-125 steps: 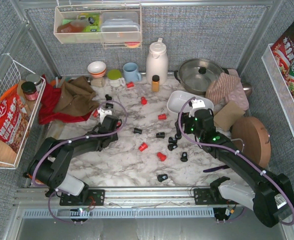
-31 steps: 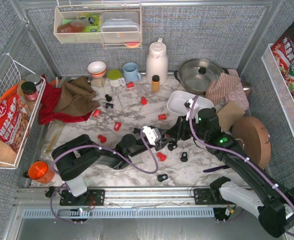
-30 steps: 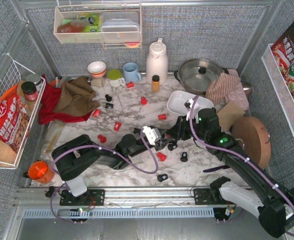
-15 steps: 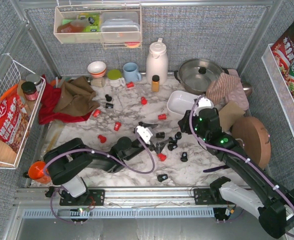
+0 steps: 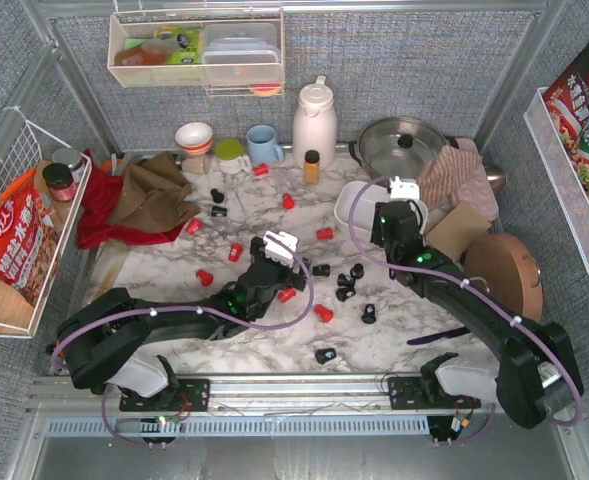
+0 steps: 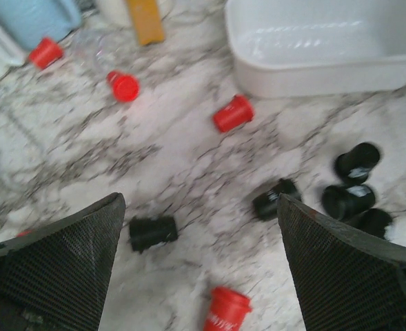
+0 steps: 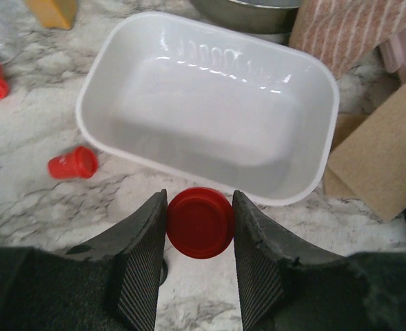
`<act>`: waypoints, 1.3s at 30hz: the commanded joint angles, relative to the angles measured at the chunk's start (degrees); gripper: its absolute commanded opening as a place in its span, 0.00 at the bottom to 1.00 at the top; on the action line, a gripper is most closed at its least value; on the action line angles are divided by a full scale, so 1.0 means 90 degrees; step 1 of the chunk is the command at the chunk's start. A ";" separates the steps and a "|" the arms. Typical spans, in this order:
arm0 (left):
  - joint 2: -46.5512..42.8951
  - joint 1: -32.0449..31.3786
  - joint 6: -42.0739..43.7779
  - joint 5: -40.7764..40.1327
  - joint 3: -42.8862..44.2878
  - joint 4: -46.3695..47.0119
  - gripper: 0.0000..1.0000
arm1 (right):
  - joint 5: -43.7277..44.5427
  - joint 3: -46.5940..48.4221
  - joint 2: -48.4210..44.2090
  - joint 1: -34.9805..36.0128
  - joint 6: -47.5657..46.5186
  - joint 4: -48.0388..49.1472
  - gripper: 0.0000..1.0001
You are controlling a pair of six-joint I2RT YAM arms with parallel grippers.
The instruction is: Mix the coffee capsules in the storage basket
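Red and black coffee capsules lie scattered on the marble table, among them a red one (image 5: pixel 324 233) and a black cluster (image 5: pixel 348 283). The white storage basket (image 5: pixel 349 200) stands empty at the back right; its inside (image 7: pixel 209 103) is bare. My right gripper (image 5: pixel 376 222) hovers just in front of its near rim (image 7: pixel 189 181), shut on a red capsule (image 7: pixel 199 222). My left gripper (image 5: pixel 290 262) hangs wide open above the middle of the table. Between its fingers (image 6: pixel 65 262) I see bare marble, a black capsule (image 6: pixel 153 232) and a red one (image 6: pixel 225 310), neither touched.
An amber bottle (image 5: pixel 312 166), white thermos (image 5: pixel 314 122), blue mug (image 5: pixel 264 145) and lidded pot (image 5: pixel 402 148) line the back. A cardboard box (image 5: pixel 459 232) and round wooden board (image 5: pixel 504 280) sit right of the basket. Cloths (image 5: pixel 144 195) lie at the back left.
My left gripper has gone from partly open to wide open and moved up and to the right. My right gripper has closed on the red capsule and holds it at the basket's near rim.
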 commanded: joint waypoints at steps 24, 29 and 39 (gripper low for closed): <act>-0.0101 0.0244 -0.0792 -0.0637 0.0068 -0.1773 0.99 | -0.0537 0.1127 0.2035 -0.1694 0.0528 -0.0153 0.78; -0.0106 0.0246 -0.0831 -0.0179 0.0120 -0.2042 0.99 | -0.0873 0.0373 0.0840 -0.1495 0.0825 -0.0060 0.77; -0.0122 0.0253 -0.1074 0.0557 0.0287 -0.3109 0.91 | -0.1101 -0.0919 -0.0963 -0.0797 0.0456 0.0202 0.76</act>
